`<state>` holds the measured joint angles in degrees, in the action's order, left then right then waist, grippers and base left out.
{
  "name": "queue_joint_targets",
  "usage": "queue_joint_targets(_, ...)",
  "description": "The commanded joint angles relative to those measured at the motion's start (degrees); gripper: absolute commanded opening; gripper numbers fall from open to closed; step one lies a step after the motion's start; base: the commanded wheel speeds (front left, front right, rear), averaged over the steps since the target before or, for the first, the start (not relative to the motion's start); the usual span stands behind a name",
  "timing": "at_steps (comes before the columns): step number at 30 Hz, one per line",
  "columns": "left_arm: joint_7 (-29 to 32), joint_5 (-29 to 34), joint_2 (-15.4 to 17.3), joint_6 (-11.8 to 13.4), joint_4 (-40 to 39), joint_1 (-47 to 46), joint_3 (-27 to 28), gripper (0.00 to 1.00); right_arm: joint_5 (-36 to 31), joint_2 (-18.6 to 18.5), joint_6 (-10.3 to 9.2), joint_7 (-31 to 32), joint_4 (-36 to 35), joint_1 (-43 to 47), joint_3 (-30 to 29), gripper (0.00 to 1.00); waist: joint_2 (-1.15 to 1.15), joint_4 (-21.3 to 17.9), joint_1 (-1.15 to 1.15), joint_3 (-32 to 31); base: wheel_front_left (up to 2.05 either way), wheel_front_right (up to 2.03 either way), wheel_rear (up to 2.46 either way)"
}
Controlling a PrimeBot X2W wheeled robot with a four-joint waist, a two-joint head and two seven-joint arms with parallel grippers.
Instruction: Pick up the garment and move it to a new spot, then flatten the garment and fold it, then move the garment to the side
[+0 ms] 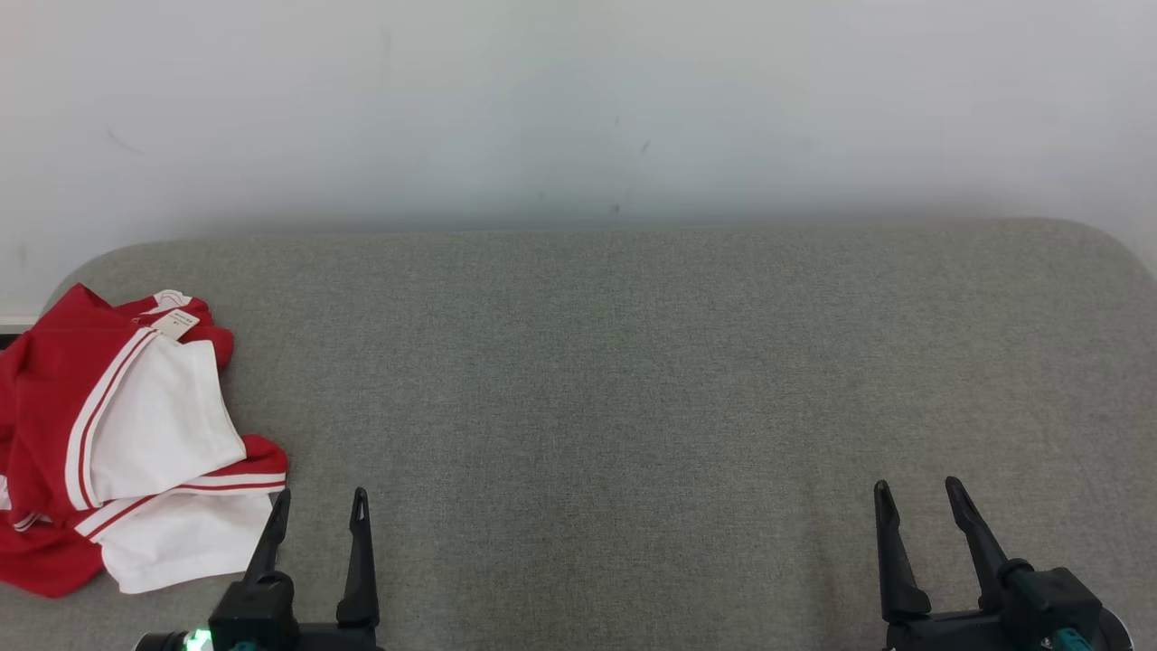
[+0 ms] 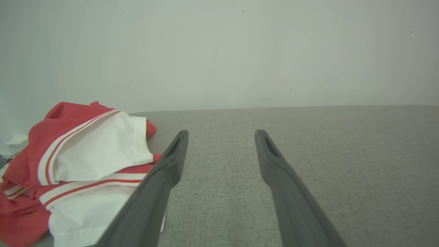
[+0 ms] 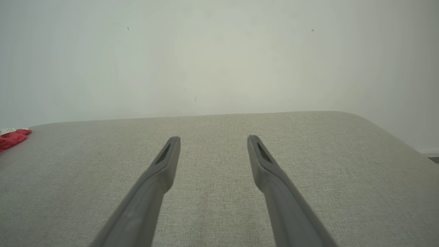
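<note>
While both arms sit low at the near edge in the head view, the one crumpled red-and-white cloth garment (image 1: 136, 434) lies at the far left of the grey woven fabric surface (image 1: 633, 380), part of it cut off by the frame edge. One small pale paper label (image 1: 176, 323) shows on its far red fold. The left gripper (image 1: 321, 495) is just beside the garment's near right corner, with its two dark fingers spread and nothing between them. Its outer finger overlaps the white hem; contact cannot be told. The right gripper (image 1: 917, 486) is well apart from the garment, at the lower right, jaws likewise spread and empty. A plain pale wall (image 1: 578, 108) stands behind the surface.

Left wrist view: the left gripper (image 2: 222, 132) has both fingers parted over bare grey weave. The garment (image 2: 96, 154) is heaped to the left of the left-hand finger, which crosses in front of its white lower panel. None of the cloth lies between the fingers.

Right wrist view: the right gripper (image 3: 214, 138) is wide apart and holds nothing, with bare surface under it. Only a red scrap of the garment (image 3: 12, 137) shows, at the far left edge.

Count: garment, one; grippers, two; fingers, four; label, one.
</note>
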<state>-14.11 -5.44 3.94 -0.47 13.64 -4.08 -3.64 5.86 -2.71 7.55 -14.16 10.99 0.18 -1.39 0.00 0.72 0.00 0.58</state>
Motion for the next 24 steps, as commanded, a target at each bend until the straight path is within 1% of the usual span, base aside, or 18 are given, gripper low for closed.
queue_joint_targets(1,-0.57,1.40,0.04,0.27,-0.09,0.37,-0.10,1.00,-1.33,-0.29,-0.11,-0.50,-0.14,0.56,0.07,1.00,0.00,0.01,0.00,-0.01,0.00,0.00,0.00)
queue_joint_targets(9,-1.21,3.37,-0.23,0.33,0.08,0.59,0.17,1.00,-4.20,-0.26,-0.12,-1.14,0.22,0.80,-0.06,1.00,0.00,0.04,0.00,-0.12,0.00,0.00,0.00)
queue_joint_targets(16,-1.13,0.59,-0.67,-0.39,0.28,0.78,1.38,1.00,-4.04,-0.26,-0.12,-1.02,0.46,0.80,-0.18,1.00,0.00,0.06,0.00,-0.18,0.00,0.00,0.00)
queue_joint_targets(24,-1.13,0.18,-0.93,-0.65,0.49,0.55,1.59,1.00,-3.93,-0.25,-0.12,-1.02,0.46,1.00,-0.54,1.00,0.00,0.77,0.00,-0.25,0.00,0.00,0.00)
